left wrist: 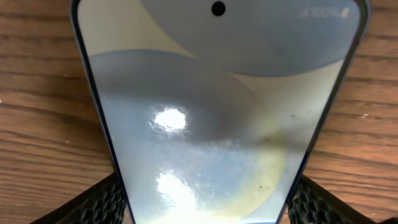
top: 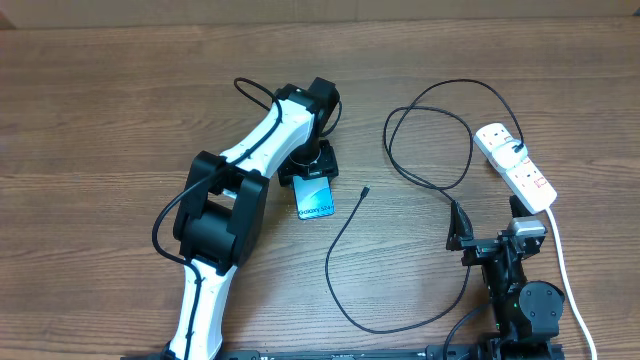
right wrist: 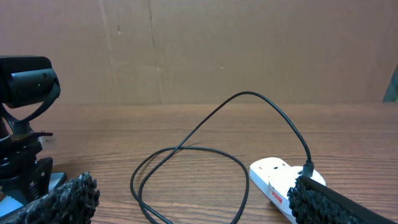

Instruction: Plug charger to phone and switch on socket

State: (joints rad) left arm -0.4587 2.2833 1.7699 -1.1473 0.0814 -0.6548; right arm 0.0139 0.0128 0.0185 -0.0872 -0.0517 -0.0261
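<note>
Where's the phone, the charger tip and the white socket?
phone [top: 317,202]: overhead view, middle of its screen.
charger tip [top: 365,190]: overhead view, the small connector end.
socket [top: 515,165]: overhead view, middle of its top.

The phone carries a short line of small print at one end of its screen: "Galaxy S24".

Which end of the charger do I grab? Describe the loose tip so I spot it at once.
Find the pale-screened phone near the middle of the table. Just right of it, not touching, the charger, a thin black cable, ends on bare wood in a small connector tip. It is the only free end; the other is plugged into the white socket at far right.
</note>
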